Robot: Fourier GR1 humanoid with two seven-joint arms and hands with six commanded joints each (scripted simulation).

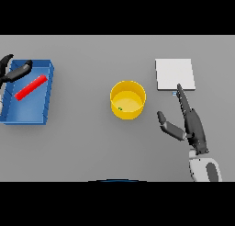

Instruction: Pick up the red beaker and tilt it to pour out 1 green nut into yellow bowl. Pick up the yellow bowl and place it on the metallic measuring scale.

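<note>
The yellow bowl point(128, 99) stands upright at the table's middle with one small green nut point(120, 109) inside, near its front left wall. The red beaker point(31, 87) lies on its side in the blue tray point(48, 92) at the left. My left hand point(14, 71) hovers over the tray's far left corner, fingers relaxed and holding nothing. To the right of the bowl my right hand point(190, 124) is open, its fingers straight and pointing toward the metallic measuring scale point(174, 74), a pale square plate at the back right. A gap separates the right hand from the bowl.
The blue tray has raised walls and lies along the table's left edge. The scale's front edge lies just beyond my right fingertips.
</note>
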